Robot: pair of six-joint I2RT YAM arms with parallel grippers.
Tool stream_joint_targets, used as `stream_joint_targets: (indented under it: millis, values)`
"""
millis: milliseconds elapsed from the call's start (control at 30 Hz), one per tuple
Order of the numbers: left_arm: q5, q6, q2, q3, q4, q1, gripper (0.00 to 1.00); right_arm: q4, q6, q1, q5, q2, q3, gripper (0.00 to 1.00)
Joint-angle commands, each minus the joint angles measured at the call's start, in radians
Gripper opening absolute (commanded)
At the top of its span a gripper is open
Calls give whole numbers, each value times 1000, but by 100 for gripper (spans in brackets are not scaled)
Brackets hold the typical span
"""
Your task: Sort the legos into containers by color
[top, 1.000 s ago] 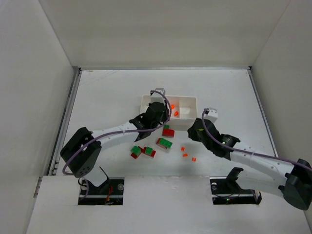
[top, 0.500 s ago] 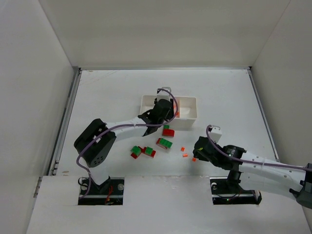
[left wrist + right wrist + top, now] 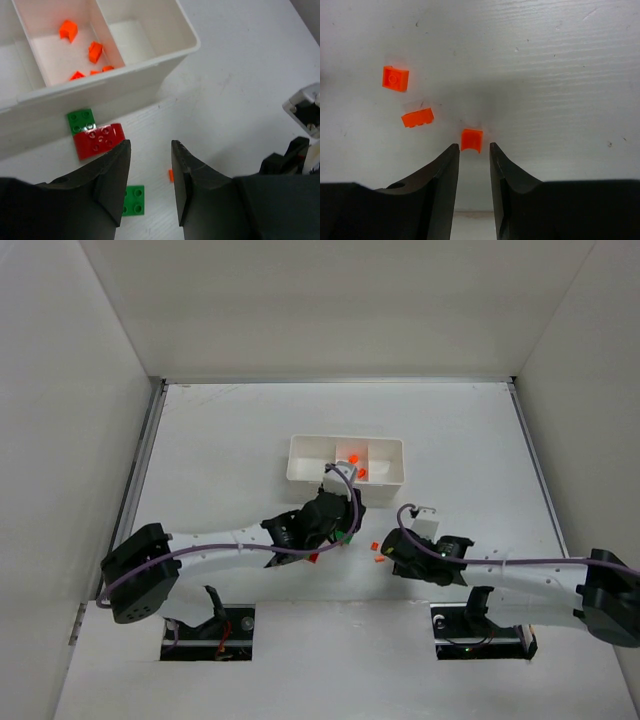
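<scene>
The white tray [image 3: 298, 472] stands at the table's middle; its three compartments show in the left wrist view [image 3: 165, 57], and the middle one holds several orange pieces [image 3: 95, 51]. My left gripper [image 3: 150, 150] is open and empty above the table in front of the tray. A green-and-red joined lego [image 3: 97, 140] lies left of it, a green lego [image 3: 134, 200] and a tiny orange piece [image 3: 171, 175] below it. My right gripper [image 3: 471, 147] is open, low over the table, with an orange piece [image 3: 471, 140] right at its fingertips. Two more orange pieces [image 3: 395, 79] lie to its left.
In the top view my left arm [image 3: 300, 530] covers most of the green and red legos; only a red corner [image 3: 313, 557] and a bit of green show. My right gripper [image 3: 385, 552] is close beside it. Grey walls surround the table.
My left gripper has pulled back from over the tray toward the near side, above the legos. My right gripper has swung to the loose orange pieces.
</scene>
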Motion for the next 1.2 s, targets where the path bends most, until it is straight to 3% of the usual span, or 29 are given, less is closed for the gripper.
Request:
stream_joint_targets:
  millis: [0,167,367,600,867,1167]
  values:
    - [-10,-34,-59,-53,-2,-36,35,49,23,8,2,32,34,35]
    - [-11,-89,-81,-121,-8,-67,35,70,33,8,2,66,29,33]
    - [-7,-124,-81,-136,-8,-100,35,87,72,8,16,60,6,22]
    - [-14,-115,-36,-90,-8,-177,39,-3,78,8,96,-115,12,19]
    - [-77,-82,103,3,-9,-221,40,21,3,-129,110,-353,-37,19]
    - [-106,-42,316,126,-31,-222,36,55,-54,-198,74,-444,-63,20]
